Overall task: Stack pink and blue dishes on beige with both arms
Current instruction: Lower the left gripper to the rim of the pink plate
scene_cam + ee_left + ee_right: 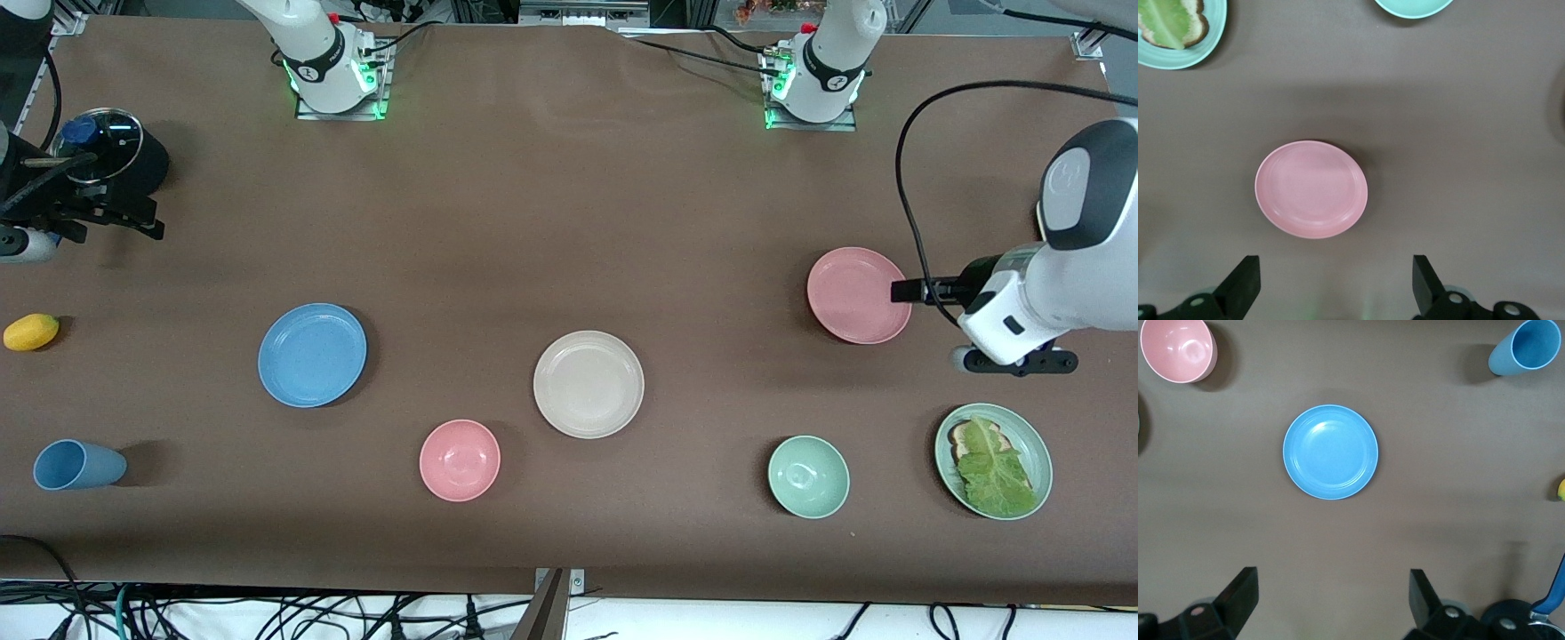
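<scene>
The brown table (569, 222) holds 3 plates to stack, all apart: the beige plate (589, 384) mid-table, the blue plate (312, 355) toward the right arm's end, the pink plate (857, 295) toward the left arm's end. The left gripper (1335, 283) hangs released, jaws spread, above table beside the pink plate. The right gripper (1333, 600), cut off at the front view's edge, is released too.

Bare tabletop (551, 222) round pink plate (858, 294), blue plate (312, 355) & beige plate (589, 384); nothing on them. Nearest clutter: pink bowl (460, 460) just beside beige, toward front cam; mint bowl (808, 476) well apart.
</scene>
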Controlling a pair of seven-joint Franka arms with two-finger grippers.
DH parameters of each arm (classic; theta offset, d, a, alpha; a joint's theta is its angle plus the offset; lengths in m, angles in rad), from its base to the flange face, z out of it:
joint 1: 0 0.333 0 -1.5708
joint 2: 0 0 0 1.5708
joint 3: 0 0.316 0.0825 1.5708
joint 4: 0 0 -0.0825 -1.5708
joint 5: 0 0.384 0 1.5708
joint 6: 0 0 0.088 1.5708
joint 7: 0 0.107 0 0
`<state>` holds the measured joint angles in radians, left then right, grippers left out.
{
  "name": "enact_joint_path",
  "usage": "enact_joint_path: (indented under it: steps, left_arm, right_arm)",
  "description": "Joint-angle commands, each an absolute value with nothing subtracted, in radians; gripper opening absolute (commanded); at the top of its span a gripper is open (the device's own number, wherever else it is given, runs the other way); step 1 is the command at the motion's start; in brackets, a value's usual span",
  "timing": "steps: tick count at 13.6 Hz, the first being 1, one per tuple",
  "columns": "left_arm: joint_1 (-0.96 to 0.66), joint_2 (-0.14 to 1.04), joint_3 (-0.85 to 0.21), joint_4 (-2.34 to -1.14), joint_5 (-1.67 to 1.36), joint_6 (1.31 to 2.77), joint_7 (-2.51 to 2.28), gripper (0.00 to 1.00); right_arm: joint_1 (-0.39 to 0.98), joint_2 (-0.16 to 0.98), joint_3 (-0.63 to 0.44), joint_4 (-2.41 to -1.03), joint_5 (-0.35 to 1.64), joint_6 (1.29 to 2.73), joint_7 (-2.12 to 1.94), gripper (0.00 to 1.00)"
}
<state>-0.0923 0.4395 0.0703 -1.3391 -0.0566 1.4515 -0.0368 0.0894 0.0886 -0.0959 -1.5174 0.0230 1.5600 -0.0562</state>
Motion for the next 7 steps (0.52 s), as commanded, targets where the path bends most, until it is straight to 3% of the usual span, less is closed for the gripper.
enact_joint_path:
  steps: [1,7]
  left_arm:
    - [-0.101,0.535,0.060,-1.319,-0.045,1.477,-0.040,1.00]
    - [-0.034,0.583,0.060,-1.368,-0.132,1.505,0.024,1.00]
  right_arm:
    - [0.086,0.094,-0.091,-1.499,0.023,1.545,-0.046,1.00]
    - [0.086,0.092,-0.091,-1.499,0.021,1.545,-0.046,1.00]
